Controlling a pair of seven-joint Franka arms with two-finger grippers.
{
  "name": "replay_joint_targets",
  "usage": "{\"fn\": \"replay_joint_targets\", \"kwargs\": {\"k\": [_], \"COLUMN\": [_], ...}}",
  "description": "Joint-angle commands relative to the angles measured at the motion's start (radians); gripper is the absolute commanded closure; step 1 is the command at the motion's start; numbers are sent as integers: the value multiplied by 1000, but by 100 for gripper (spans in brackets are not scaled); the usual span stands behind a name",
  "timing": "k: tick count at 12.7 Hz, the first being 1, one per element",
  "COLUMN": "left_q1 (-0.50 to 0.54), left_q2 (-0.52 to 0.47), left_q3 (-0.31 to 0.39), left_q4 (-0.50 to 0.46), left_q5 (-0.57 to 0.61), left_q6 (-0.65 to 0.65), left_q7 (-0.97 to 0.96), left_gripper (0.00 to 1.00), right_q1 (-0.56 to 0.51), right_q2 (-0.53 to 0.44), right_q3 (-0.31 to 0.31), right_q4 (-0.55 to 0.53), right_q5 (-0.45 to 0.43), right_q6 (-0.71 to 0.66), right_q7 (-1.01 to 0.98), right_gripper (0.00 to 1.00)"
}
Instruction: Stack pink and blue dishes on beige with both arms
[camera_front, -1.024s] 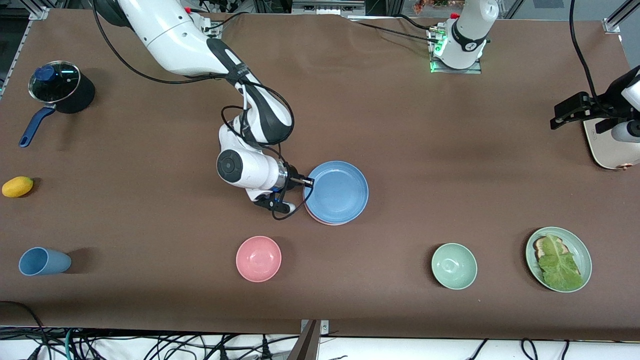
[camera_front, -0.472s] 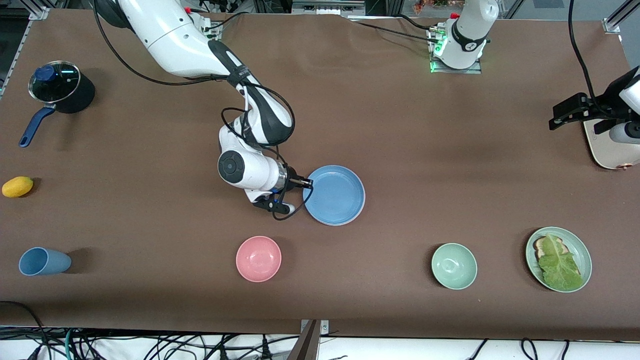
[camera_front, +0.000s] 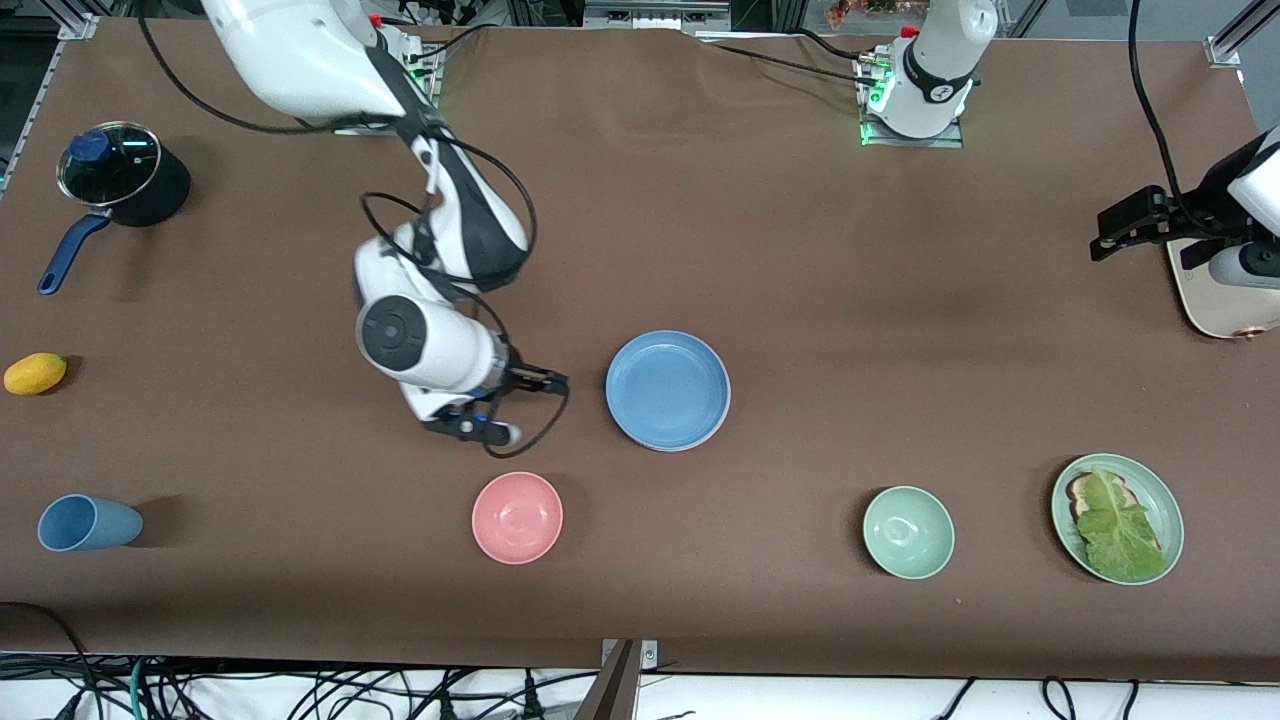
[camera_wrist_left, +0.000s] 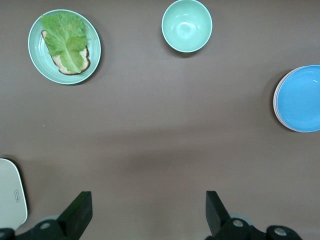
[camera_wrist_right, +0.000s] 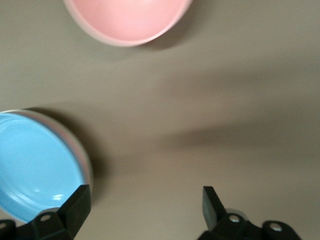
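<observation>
**Blue plate tops the stack as my fingers hang released**

My right gripper (camera_front: 548, 384) hangs low over bare brown table (camera_front: 800, 300), its fingers spread and holding nothing, apart from the blue plate (camera_front: 667, 389) and toward the right arm's end of the table from it. The blue plate lies flat near the middle of the table on top of the stack. In my right wrist view a thin pink rim (camera_wrist_right: 80, 150) shows just under the blue plate (camera_wrist_right: 35, 165), with a pale edge at the stack's outline; the beige plate itself I cannot make out clearly. The pink bowl (camera_front: 517, 517) stands nearer to the front camera than my right gripper, well apart from the stack.

My left arm waits at its own end of the table, my left gripper (camera_wrist_left: 147, 212) up in the air with its fingers wide apart and empty, close by a white appliance (camera_front: 1215, 290) at the table's edge. From that wrist I look down on the green bowl (camera_wrist_left: 187, 25) and the pale green plate with lettuce on bread (camera_wrist_left: 64, 46).

Toward the right arm's end sit a lidded black pot with a blue handle (camera_front: 110, 180), a yellow fruit (camera_front: 35, 373) and a blue cup lying on its side (camera_front: 88, 523).
</observation>
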Motion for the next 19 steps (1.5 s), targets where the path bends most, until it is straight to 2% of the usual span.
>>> {"fn": "replay_joint_targets", "kwargs": {"k": [1, 2, 3, 5, 7, 9, 11, 12, 13, 19], "left_q1": [-1, -1, -1, 1, 1, 1, 1, 2, 2, 5], "left_q2": [-1, -5, -9, -13, -15, -22, -24, -24, -24, -35], "left_q3": [3, 0, -13, -38, -47, -47, -46, -46, -46, -37], "left_q4": [17, 17, 17, 19, 22, 22, 22, 22, 22, 20], "left_q5": [-23, -23, -23, -23, -14, -11, -11, -13, -13, -20], "left_q6": [-3, -9, -12, -14, -14, -20, -24, -24, -24, -23], "left_q7": [-3, 1, 2, -6, -3, -3, -3, -3, -2, -8], "left_gripper": [0, 0, 0, 0, 0, 0, 0, 0, 0, 0], "right_q1": [3, -3, -23, -137, -268, -371, -423, -472, -486, -454], "right_q2": [-141, -196, -236, -326, -400, -515, -648, -685, -696, -687], "right_q3": [-80, -119, -130, -116, -93, -91, -78, -24, -6, -1], "right_q4": [-21, -19, -19, -30, -48, -120, -252, -283, -289, -275], "right_q5": [-96, -90, -99, -96, -96, -93, -101, -131, -142, -144], "right_q6": [-141, -204, -256, -345, -378, -379, -401, -392, -384, -385], "right_q7": [-39, -103, -167, -249, -320, -372, -436, -444, -459, -453], "right_gripper": [0, 0, 0, 0, 0, 0, 0, 0, 0, 0]}}
